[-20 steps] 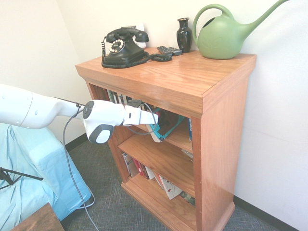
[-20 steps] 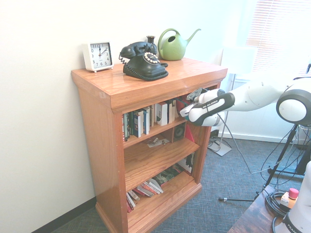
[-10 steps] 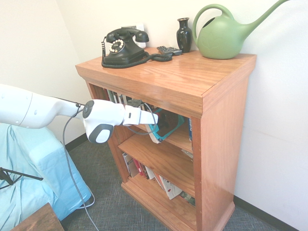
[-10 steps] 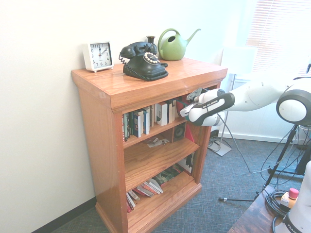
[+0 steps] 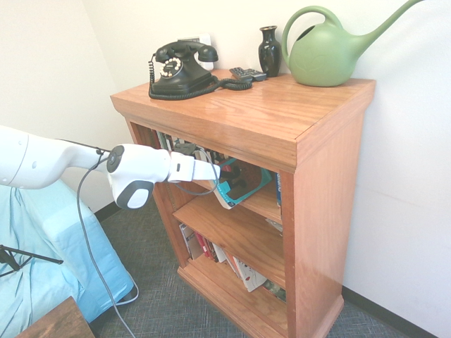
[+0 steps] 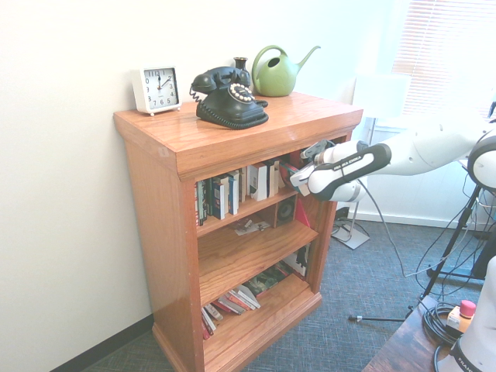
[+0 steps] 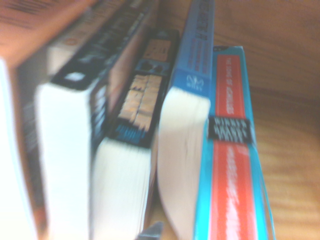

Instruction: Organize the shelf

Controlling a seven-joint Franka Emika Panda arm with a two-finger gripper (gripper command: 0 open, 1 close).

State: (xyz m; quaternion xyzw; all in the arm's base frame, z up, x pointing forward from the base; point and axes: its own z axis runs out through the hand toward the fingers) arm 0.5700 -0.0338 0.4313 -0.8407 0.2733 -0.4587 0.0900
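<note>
Tool sits at the upper tier of the shelf, by the teal-edged book; you can't tell its opening, but it grips nothing. You're likely placing that book; next, ease clear and check it stands.

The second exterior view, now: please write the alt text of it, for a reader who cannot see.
A white robot arm reaches from the right to the top tier of a reddish-brown wooden bookcase holding books. On its top stand a white square clock, a black rotary telephone and a green watering can.
</note>
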